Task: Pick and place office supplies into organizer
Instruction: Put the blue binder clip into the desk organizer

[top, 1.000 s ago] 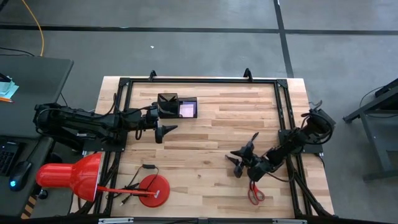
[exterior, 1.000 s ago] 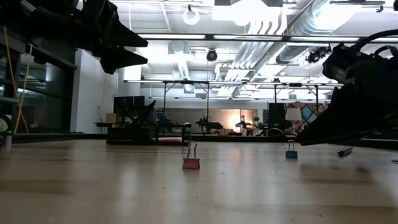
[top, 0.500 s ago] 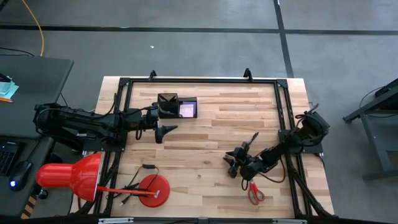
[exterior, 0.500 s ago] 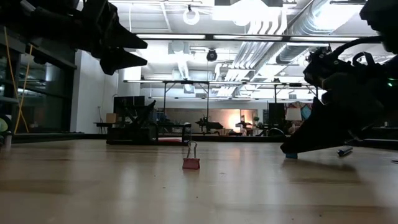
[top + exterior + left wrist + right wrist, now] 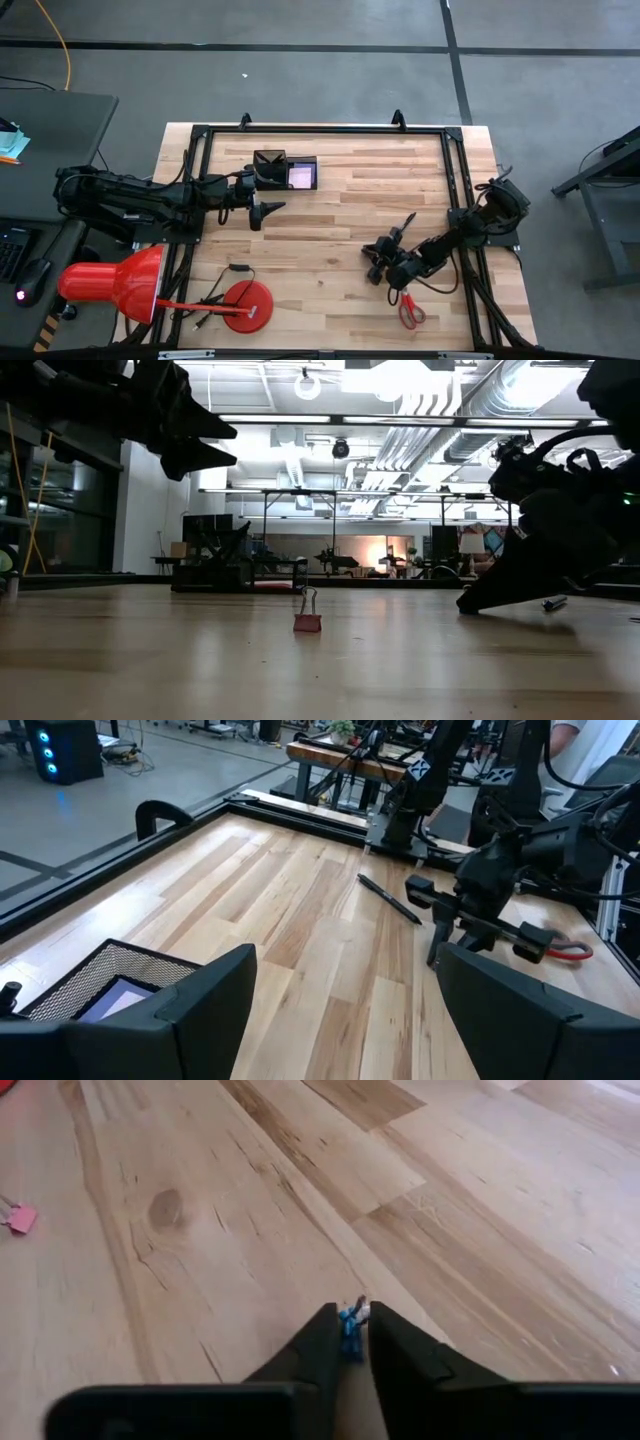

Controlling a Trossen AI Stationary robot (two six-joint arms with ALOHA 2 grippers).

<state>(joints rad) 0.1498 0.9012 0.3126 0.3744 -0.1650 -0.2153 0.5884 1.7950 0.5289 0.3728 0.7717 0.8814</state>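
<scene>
With right gripper (image 5: 351, 1323) pinched on the blue binder clip (image 5: 350, 1320), pick underway; next, reopen the gripper.

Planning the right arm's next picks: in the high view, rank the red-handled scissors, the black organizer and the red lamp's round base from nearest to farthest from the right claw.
1. Red-handled scissors: just beside the right claw, toward the table's near edge.
2. Black organizer: across the table at the far edge, by the left claw.
3. Red lamp's round base: at the near-left corner; only slightly farther than the organizer.
</scene>
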